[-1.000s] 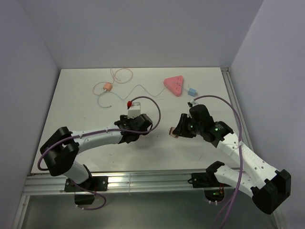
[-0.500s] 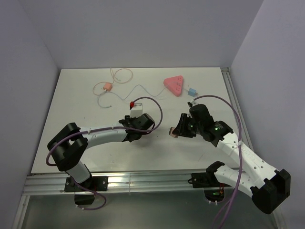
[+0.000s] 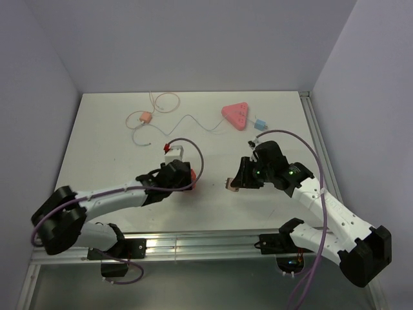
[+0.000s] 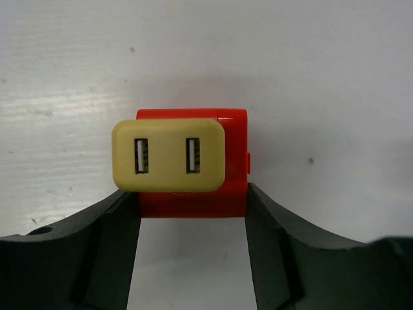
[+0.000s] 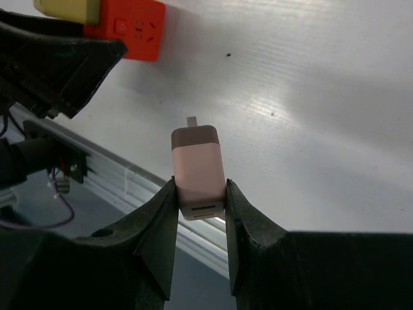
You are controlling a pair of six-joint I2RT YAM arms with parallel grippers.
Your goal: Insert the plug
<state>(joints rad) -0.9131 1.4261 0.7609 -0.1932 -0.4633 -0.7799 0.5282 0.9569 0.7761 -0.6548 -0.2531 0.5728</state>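
Left wrist shows fingers (image 4: 97, 252) gripping the yellow-faced red block (image 4: 193, 201).

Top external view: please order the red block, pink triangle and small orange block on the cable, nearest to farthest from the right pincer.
From the right pincer, holding a pink adapter:
1. red block, on its left, in the left pincer
2. pink triangle, straight beyond
3. orange block, far left

1. Our right gripper (image 5: 200, 194) pinches a pale pink block (image 5: 198, 169) by its near end. The brownish cap and small metal tab point away from us.
2. Behind it we see the white table (image 5: 310, 97) and its metal edge rail (image 5: 113, 171).
3. Upper left, there is an orange-red block (image 5: 139, 32) with a yellow face, and the left gripper (image 5: 119, 26) has a dark finger (image 5: 64, 61) against it.
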